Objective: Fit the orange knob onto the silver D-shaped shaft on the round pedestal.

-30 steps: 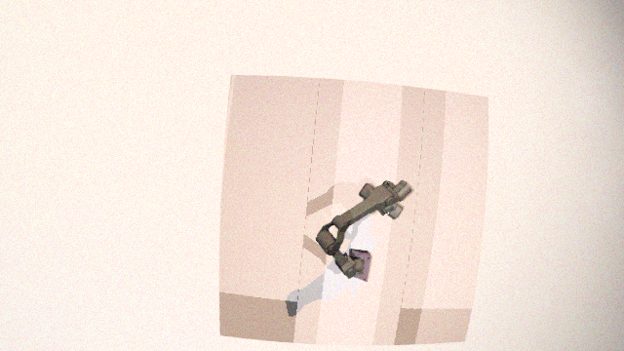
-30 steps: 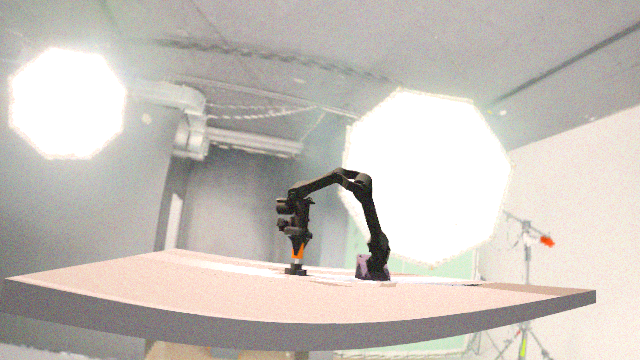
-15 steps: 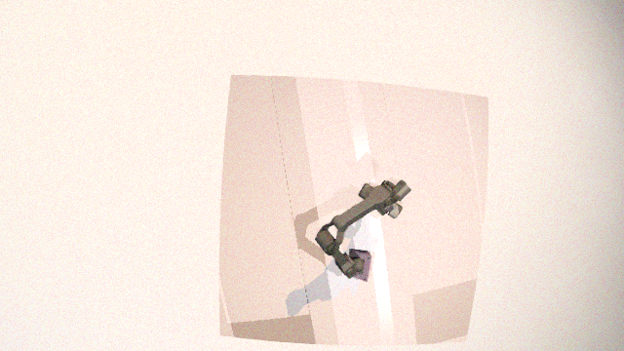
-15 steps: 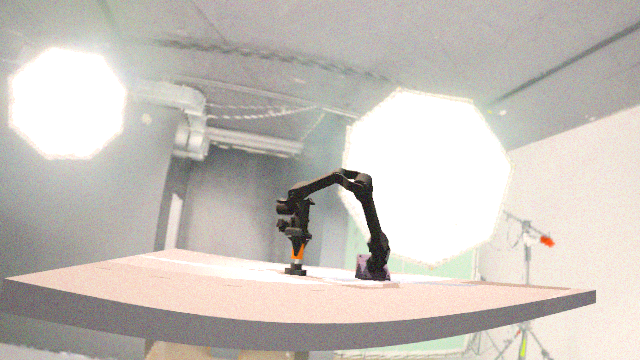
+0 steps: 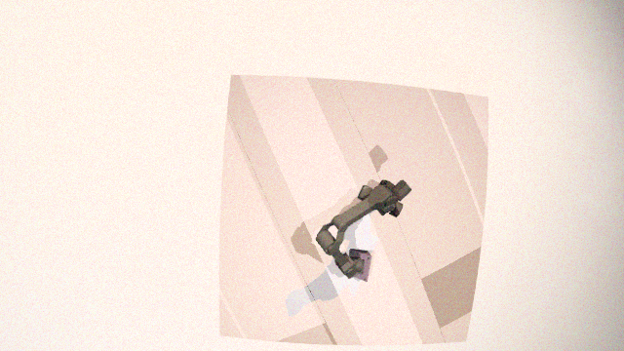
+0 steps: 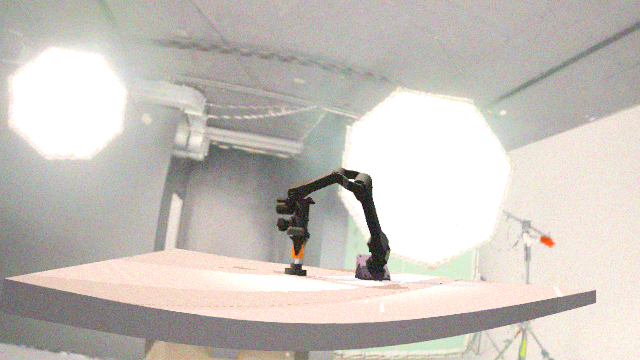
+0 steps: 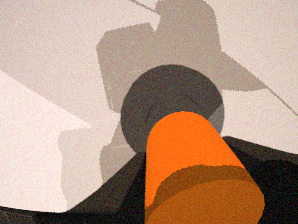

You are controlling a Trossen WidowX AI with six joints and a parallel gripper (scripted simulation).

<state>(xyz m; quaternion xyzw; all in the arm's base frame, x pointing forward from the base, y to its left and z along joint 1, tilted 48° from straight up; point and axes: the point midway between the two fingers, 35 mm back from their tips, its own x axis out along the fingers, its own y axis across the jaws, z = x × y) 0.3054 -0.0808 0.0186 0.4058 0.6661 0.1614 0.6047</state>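
Note:
The orange knob (image 6: 301,253) (image 7: 192,142) is upright in the fingers of my gripper (image 6: 298,248) (image 7: 184,152), which is shut on it. Below it, in the exterior view, a short bright piece of the silver shaft (image 6: 298,261) shows between the knob and the dark round pedestal (image 6: 295,271) (image 7: 165,90). The knob is over the pedestal and clear of its top. I cannot tell whether the shaft's tip is inside the hole. The hole and both flat sides are hidden. In the top view the arm hides the knob and pedestal.
The arm's purple base block (image 5: 364,265) (image 6: 363,266) stands on the table (image 5: 273,146) (image 6: 200,300), to the right of the pedestal in the exterior view. Shadows and bright patches cross the tabletop. Large lamps stand in the background.

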